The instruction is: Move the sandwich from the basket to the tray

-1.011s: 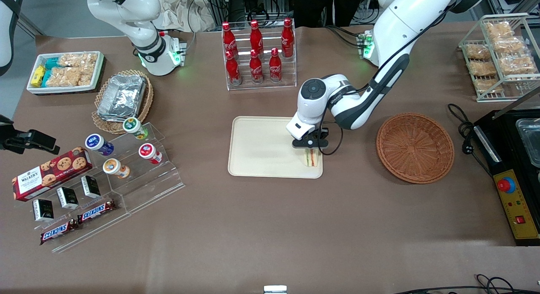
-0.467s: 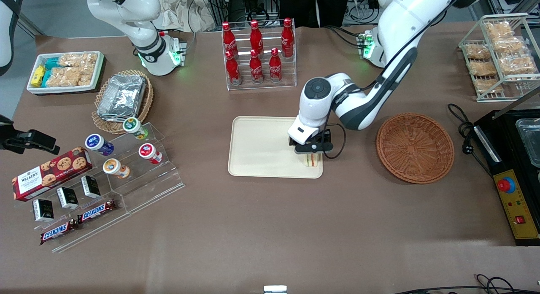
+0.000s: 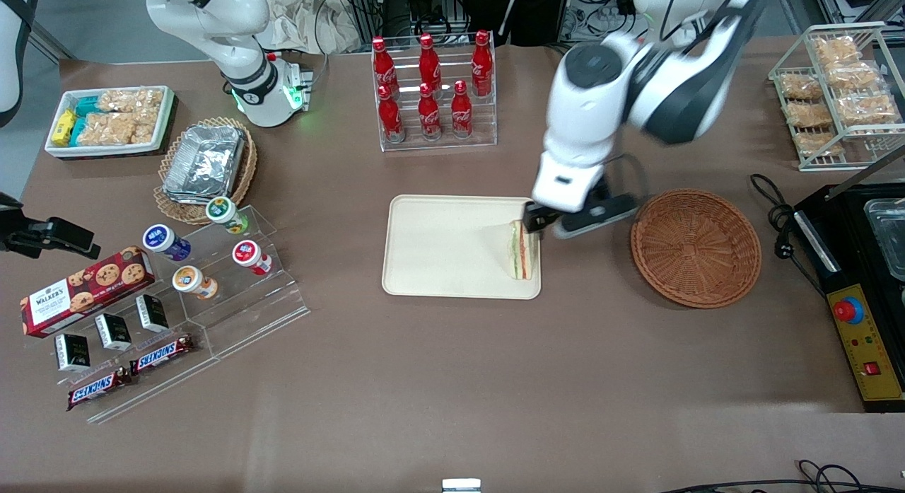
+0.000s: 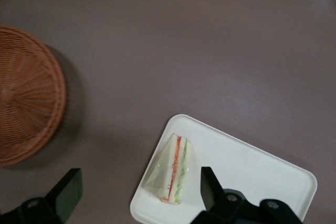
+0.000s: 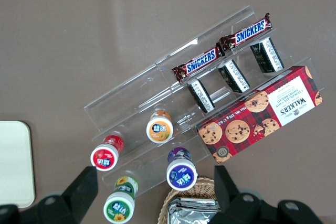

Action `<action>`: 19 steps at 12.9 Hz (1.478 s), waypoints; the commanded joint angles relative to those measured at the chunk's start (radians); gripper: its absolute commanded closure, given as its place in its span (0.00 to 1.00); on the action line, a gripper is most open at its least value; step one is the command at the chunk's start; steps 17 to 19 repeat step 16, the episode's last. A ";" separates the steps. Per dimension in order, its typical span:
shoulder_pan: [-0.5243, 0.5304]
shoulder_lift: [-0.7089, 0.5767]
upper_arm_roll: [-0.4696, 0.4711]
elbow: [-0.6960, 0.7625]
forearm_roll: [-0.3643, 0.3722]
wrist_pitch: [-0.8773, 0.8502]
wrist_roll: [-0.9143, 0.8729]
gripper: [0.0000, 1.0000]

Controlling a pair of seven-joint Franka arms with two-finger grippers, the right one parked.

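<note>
Spread fingers hold nothing; my gripper hangs above the table between the tray and the wicker basket. On the tray, the sandwich stands on edge near the basket-side rim. I judge the best move is a straight lift away, without touching the sandwich.
</note>
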 commanded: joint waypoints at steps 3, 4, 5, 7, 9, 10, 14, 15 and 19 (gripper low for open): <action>-0.023 -0.123 0.280 0.146 -0.195 -0.307 0.445 0.00; -0.064 -0.157 0.372 0.141 -0.195 -0.339 0.540 0.00; -0.103 -0.179 0.457 0.138 -0.195 -0.364 0.628 0.00; -0.147 -0.217 0.583 0.112 -0.195 -0.380 0.790 0.00; -0.146 -0.243 0.632 0.088 -0.192 -0.380 0.878 0.00; -0.140 -0.242 0.637 0.087 -0.181 -0.384 0.881 0.00; -0.131 -0.222 0.684 0.126 -0.207 -0.390 0.894 0.00; -0.129 -0.222 0.684 0.120 -0.209 -0.390 0.894 0.00; -0.131 -0.223 0.684 0.111 -0.209 -0.390 0.895 0.00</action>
